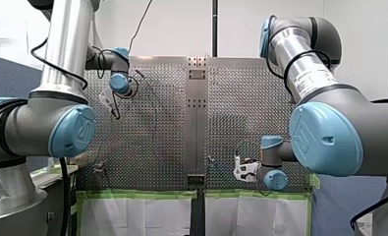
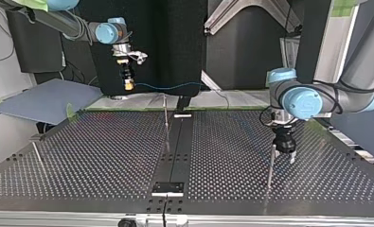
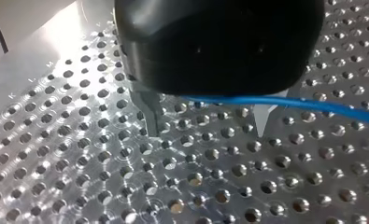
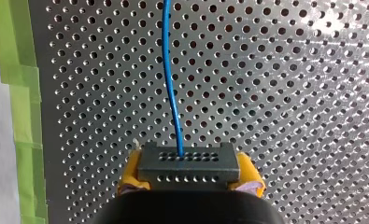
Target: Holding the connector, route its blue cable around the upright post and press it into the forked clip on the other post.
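Front view, table: perforated metal sheet with green tape along its near edge.
Front view, my left gripper: over the far left part of the table; its fingers are too small to read here.
Front view, my right gripper: over the near right part, close to the taped edge.
Top view, my right gripper: high above the table's far edge at this view's left, with its yellow tips pointing down.
Top view, blue cable: runs level from that gripper toward the right and passes above the tip of the middle post.
Top view, my left gripper: at this view's right, low over the table, just beside an upright post.
Left wrist view, my left gripper: its two metal fingers stand well apart and grip nothing; the tips are near the table's holes.
Left wrist view, blue cable: crosses below the gripper's black body and over one finger; whether it touches cannot be told.
Right wrist view, my right gripper: its yellow pads are clamped on both sides of the connector.
Right wrist view, blue cable: leaves the connector's face and runs ahead of the gripper over the table.
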